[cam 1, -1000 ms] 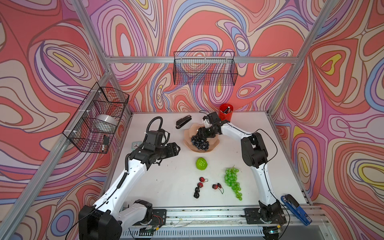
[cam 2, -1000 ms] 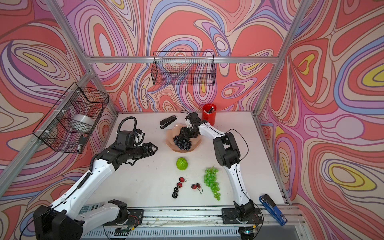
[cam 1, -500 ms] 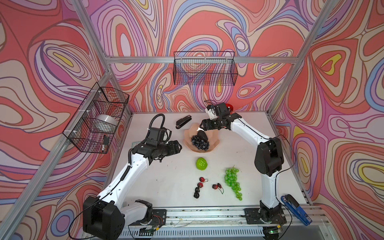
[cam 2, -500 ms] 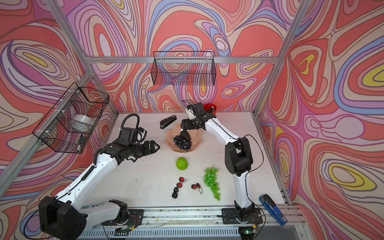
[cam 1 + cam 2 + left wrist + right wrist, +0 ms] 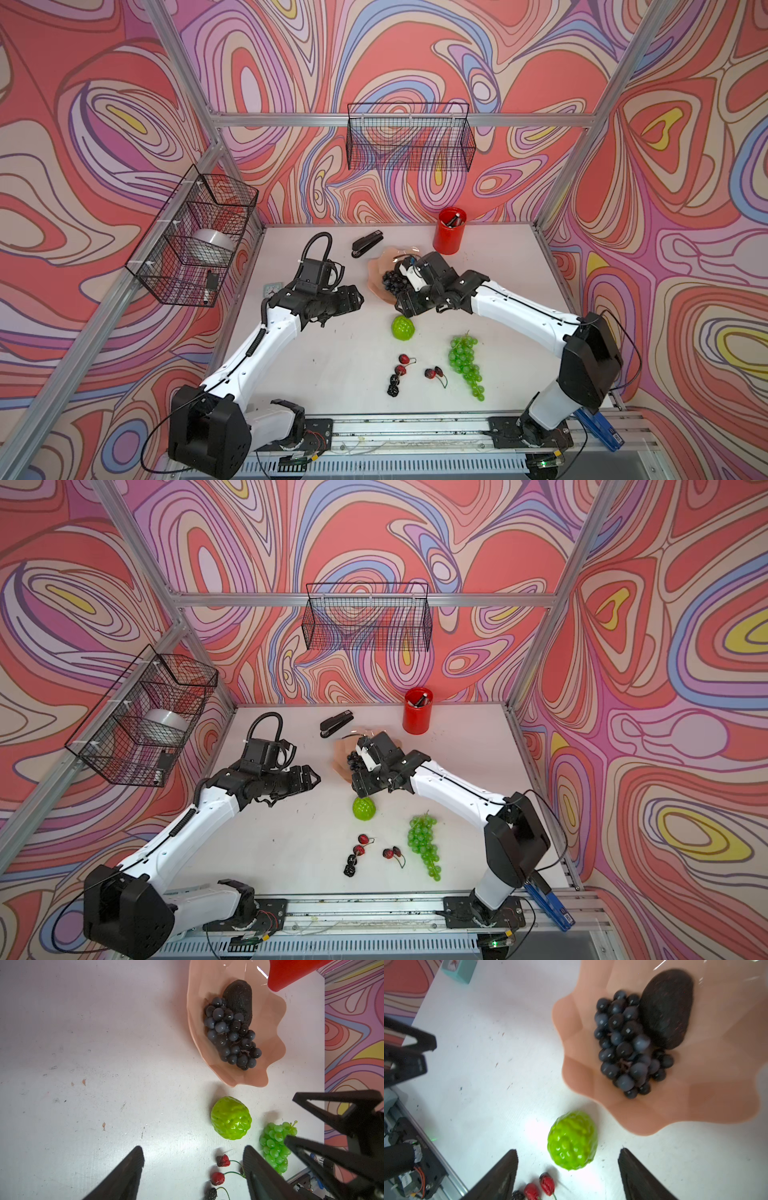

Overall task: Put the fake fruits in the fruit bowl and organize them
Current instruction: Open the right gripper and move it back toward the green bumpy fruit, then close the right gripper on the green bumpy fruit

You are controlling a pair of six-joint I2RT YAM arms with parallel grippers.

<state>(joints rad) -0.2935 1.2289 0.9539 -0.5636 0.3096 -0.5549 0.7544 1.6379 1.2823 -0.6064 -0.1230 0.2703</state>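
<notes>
The peach-pink fruit bowl [image 5: 379, 266] [image 5: 272, 1022] [image 5: 695, 1097] holds a dark purple grape bunch [image 5: 230, 1032] [image 5: 627, 1049] and a dark avocado [image 5: 239, 999] [image 5: 666, 1007]. A lime-green round fruit [image 5: 402, 327] [image 5: 364, 808] [image 5: 572, 1140] lies on the table in front of the bowl. My right gripper [image 5: 402, 308] [image 5: 568, 1153] hangs open just above it, holding nothing. Green grapes [image 5: 465, 365], red cherries [image 5: 402, 363] and blackberries [image 5: 392, 384] lie nearer the front. My left gripper [image 5: 359, 297] [image 5: 193, 1153] is open and holds nothing, left of the bowl.
A red cup [image 5: 449, 235] and a black stapler [image 5: 366, 243] stand behind the bowl. A small teal clock [image 5: 272, 287] sits at the table's left edge. Wire baskets hang on the back wall [image 5: 409, 143] and the left wall [image 5: 195, 237].
My right gripper has left the bowl and come forward to hover over the lime-green fruit. The left gripper has barely moved.
</notes>
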